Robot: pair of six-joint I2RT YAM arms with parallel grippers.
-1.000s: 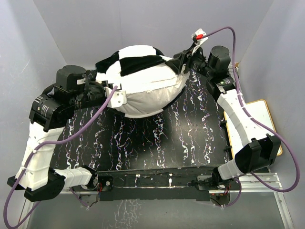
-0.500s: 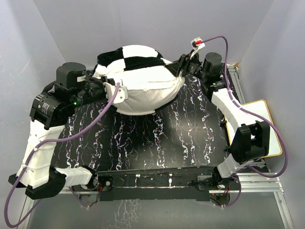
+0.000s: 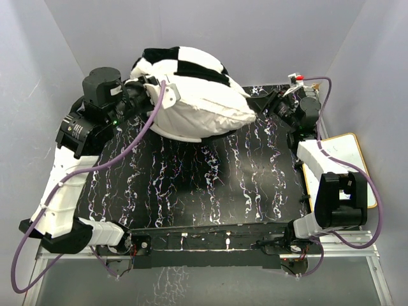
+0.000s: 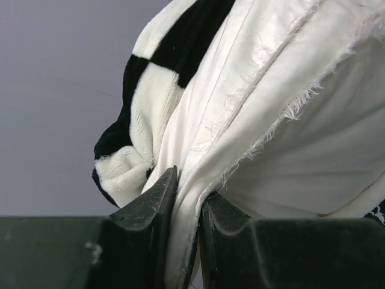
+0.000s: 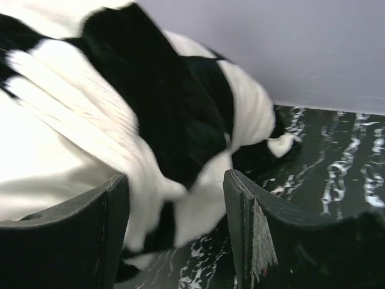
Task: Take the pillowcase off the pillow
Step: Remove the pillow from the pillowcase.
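Back-left: left hand [image 4: 189,186] pinches pillowcase [image 4: 150,102] hem; right hand [image 5: 175,177] open.

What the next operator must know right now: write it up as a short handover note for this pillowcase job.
Left gripper: shut on a frayed white fabric seam at the bundle's left end, apparently the inner side of the pillowcase.
Right gripper: open, holding nothing, beside the right corner of the pillow.
Where: left gripper at the far left of the table, right gripper near the far edge right of centre, pillowcase bunched over the far side.
Done: much of the pillow is bare.
Left: pull the pillowcase fully off.
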